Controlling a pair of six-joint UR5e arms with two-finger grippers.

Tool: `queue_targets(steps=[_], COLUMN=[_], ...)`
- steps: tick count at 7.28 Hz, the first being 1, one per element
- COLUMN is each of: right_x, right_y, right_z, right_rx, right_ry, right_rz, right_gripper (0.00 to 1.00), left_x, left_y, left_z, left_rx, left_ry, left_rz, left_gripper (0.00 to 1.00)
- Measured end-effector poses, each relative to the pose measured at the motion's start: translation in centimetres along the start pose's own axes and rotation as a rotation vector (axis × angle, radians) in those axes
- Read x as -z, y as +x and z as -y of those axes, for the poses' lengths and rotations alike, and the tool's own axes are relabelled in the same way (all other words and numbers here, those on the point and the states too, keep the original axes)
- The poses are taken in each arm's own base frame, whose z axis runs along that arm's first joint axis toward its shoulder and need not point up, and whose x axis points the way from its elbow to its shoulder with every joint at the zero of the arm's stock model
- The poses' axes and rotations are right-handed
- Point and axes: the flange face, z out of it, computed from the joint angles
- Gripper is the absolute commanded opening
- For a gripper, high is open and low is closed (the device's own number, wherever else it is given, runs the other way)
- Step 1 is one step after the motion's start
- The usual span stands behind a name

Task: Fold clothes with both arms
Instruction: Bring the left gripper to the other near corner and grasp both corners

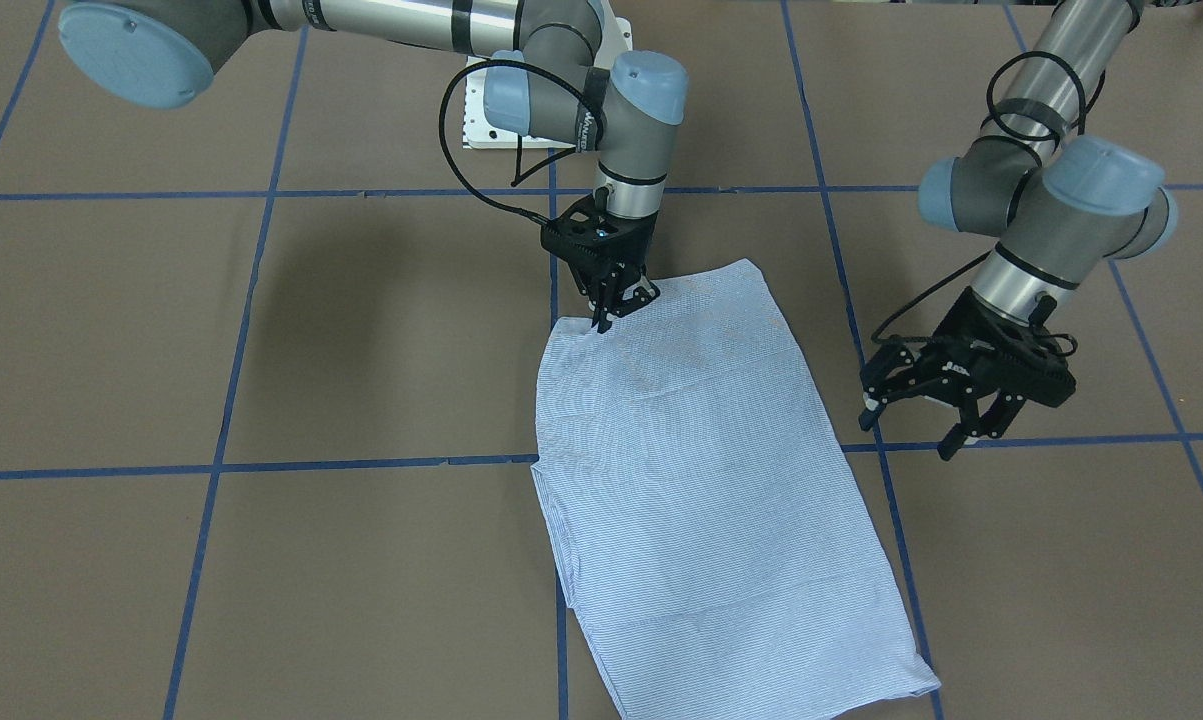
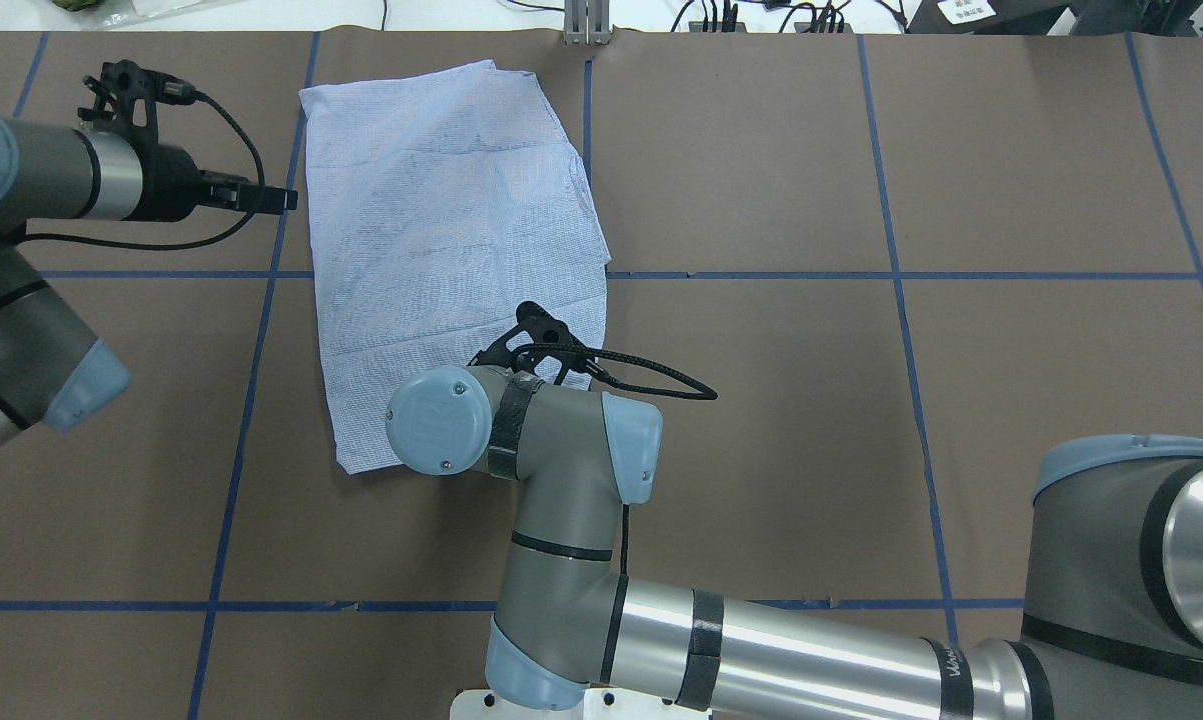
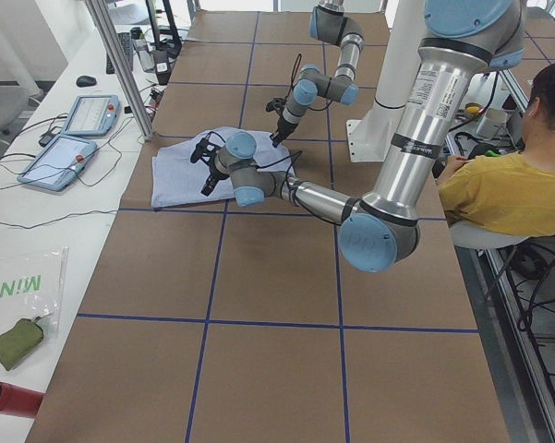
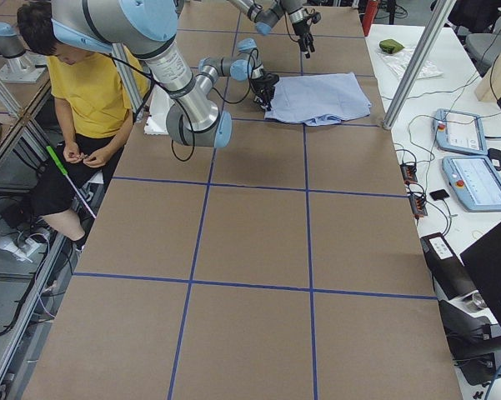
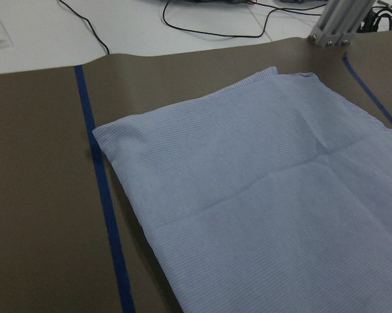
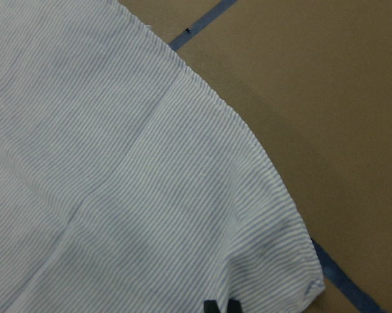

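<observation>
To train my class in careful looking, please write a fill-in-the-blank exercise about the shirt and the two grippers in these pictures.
1. The shirt lies folded on a table marked with ___ tape lines.
2. The right gripper has its tips at the edge of the ___.
3. The left gripper hangs beside the cloth, off it, jaws ___.
Missing words: blue; shirt; open.

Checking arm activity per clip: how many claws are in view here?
2. The right claw is closed on one short edge of the shirt; the left claw hangs open beside the shirt, off the cloth. Neither is hidden.
</observation>
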Motion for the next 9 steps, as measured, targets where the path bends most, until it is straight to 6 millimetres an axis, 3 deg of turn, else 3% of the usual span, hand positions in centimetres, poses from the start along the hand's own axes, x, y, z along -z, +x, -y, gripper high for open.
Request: queue_targets(steps=[2, 4, 5, 7, 9], right_x=[0.3, 0.4, 0.5, 0.7, 0.7], right_y=[-0.1, -0.1, -0.1, -0.1, -0.1], right_z=[0.1, 0.1, 0.1, 0.2, 0.2], right_rx=[-0.001, -0.001, -0.002, -0.002, -0.002], right_ry=[0.002, 0.002, 0.001, -0.001, -0.001], right_rz=[0.008, 0.011, 0.013, 0.016, 0.016], right_gripper=[0.00, 0.00, 0.00, 0.00, 0.00], left_x=[2.4, 1.0, 0.1, -1.1, -1.5], left_y=[3.7, 7.8, 9.4, 11.5, 12.5], left_z=[-6.9, -12.9, -15.1, -17.7, -18.5], left_rx=[0.098, 0.237, 0.297, 0.368, 0.378], left_ry=[-0.042, -0.035, -0.030, -0.028, -0.034], left_rz=[-0.047, -0.023, -0.012, -0.001, 0.005], left_gripper=[1.00, 0.98, 0.88, 0.80, 0.79])
